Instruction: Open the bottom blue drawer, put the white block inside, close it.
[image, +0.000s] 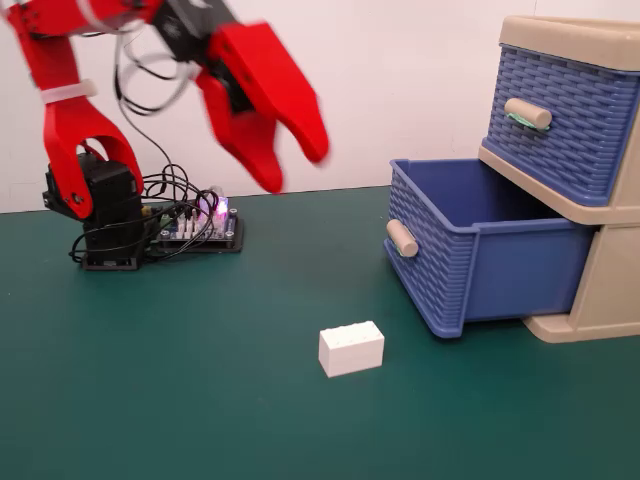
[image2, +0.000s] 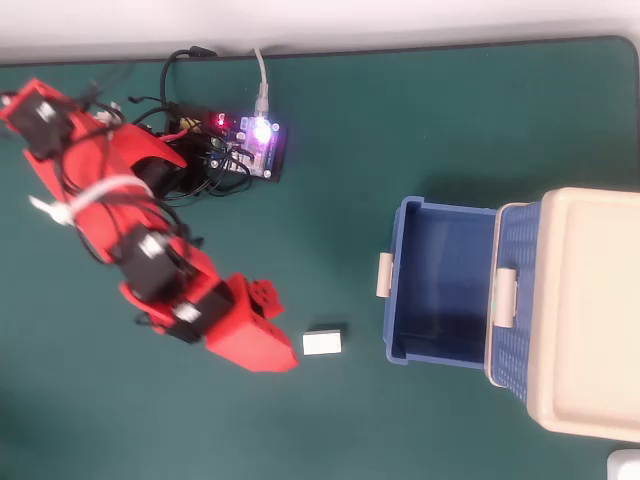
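The bottom blue drawer (image: 490, 268) stands pulled out of the beige cabinet (image: 612, 285), and its beige handle (image: 401, 238) faces the arm. From overhead the drawer (image2: 392, 300) shows an empty inside. The white block (image: 351, 348) lies on the green mat in front of the drawer, just left of it in the overhead view (image2: 322, 343). My red gripper (image: 295, 168) hangs high above the mat, open and empty, with its fingers tilted well away from straight down. From overhead the gripper (image2: 283, 345) is close to the left of the block.
The upper blue drawer (image: 560, 110) is closed and has a green scrap at its handle (image: 527, 113). A lit controller board (image2: 250, 145) with cables sits beside the arm base (image: 95, 210) at the back left. The mat's far edge meets a white wall.
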